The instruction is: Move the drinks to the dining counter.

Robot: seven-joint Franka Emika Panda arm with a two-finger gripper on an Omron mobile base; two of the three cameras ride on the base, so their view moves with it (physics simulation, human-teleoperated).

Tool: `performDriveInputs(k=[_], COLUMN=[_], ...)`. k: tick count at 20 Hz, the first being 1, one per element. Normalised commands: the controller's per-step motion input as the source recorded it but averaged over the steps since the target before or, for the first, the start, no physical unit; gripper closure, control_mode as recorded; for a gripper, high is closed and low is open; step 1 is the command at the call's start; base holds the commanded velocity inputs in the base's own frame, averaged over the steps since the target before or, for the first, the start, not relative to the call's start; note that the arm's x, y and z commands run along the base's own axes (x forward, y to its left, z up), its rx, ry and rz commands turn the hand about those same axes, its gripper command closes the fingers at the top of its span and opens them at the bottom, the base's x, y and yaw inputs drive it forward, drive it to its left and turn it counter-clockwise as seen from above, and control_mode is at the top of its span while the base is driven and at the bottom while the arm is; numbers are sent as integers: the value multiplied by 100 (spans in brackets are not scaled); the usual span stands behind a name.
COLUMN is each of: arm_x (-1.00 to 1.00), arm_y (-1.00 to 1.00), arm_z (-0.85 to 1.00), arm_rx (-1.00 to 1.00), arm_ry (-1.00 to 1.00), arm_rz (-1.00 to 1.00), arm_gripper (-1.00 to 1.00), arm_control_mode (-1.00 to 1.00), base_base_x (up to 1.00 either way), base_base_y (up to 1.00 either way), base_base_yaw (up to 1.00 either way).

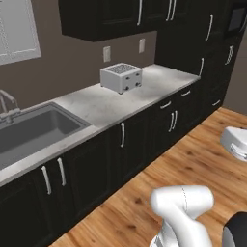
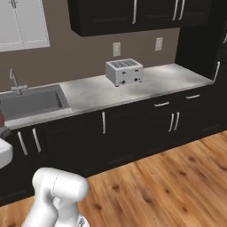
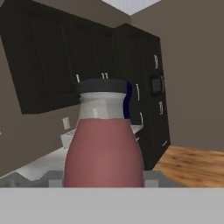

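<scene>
Up close in the hand view, the purple-red bottle (image 3: 103, 151) with its dark cap (image 3: 103, 85) stands upright and takes up the middle of the picture. Its base is hidden behind the grey gripper band at the lower edge, and the pincer's fingertips show on either side of the bottle. The pincer is clenched, and the bottle sits right between the fingers, so it appears to be grasped; the actual contact is hidden. A narrow dark-blue edge (image 3: 127, 100) peeks out behind the cap on the right, and what it belongs to cannot be told.

Behind the bottle, part of the white toaster (image 3: 68, 139) is mostly covered. From the left base view the toaster (image 1: 121, 77) sits on the marble worktop (image 1: 96, 103), well apart from the sink (image 1: 34, 130), whose faucet (image 1: 6, 106) is cut off at the left edge. The right base view shows a dark reddish shape (image 2: 2, 122) at the left border, cropped too much to identify. The arm (image 2: 55, 195) is cut off at the bottom.
</scene>
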Motion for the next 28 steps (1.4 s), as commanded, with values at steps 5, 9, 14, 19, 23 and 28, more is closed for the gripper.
performDriveInputs(k=[5,9,14,19,23,28], arm_x=[0,0,0,0,0,0], arm_y=[0,0,0,0,0,0], arm_z=[0,0,0,0,0,0], arm_rx=[0,0,0,0,0,0], arm_ry=[0,0,0,0,0,0], arm_rz=[0,0,0,0,0,0], arm_gripper=[100,100,100,100,100,100], arm_control_mode=[100,100,100,100,100,100], base_base_x=[-100,-100,-100,-100,-100,-100], base_base_y=[-58,-69,-79,-49,-45,-99], base_base_yaw=[0,0,0,0,0,0])
